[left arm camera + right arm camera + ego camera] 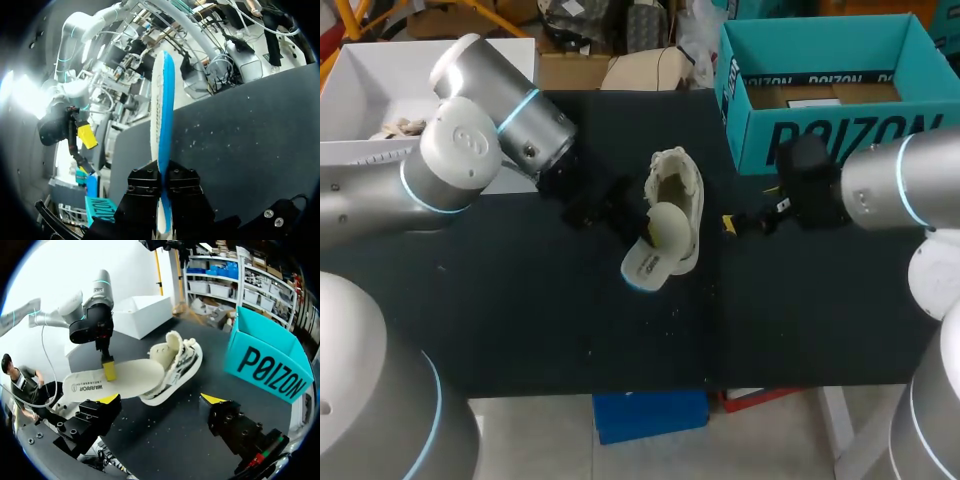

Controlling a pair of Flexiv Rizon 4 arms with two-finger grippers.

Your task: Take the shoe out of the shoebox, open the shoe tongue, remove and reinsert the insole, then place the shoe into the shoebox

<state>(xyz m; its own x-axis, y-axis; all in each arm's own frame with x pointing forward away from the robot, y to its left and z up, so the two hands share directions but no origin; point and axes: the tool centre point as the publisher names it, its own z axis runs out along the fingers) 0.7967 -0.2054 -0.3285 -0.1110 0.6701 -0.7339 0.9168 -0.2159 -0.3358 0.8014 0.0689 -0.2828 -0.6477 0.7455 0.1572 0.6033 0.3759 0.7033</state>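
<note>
Head: shoe (680, 192) mid-worktop, insole (646, 265) fully out of it, held with one end over it. Shoebox (820, 140) at far right corner.
Left wrist: left end effector (162, 176) clamped on the insole, edge-on. It's thin floppy foam and likely buckles if pushed.
Right wrist: right end effector (160, 400) open, short of the shoe. Light shoe, soft upper, so brace at the sole.

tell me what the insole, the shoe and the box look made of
Insole: likely foam, matte off-white top; the left wrist view shows a thin edge with a blue underside.
Shoe: seemingly cream fabric upper, soft upright tongue; smooth white sole, probably rubber.
Shoebox: cardboard, matte teal outside, bare brown inside in the head view.
</note>
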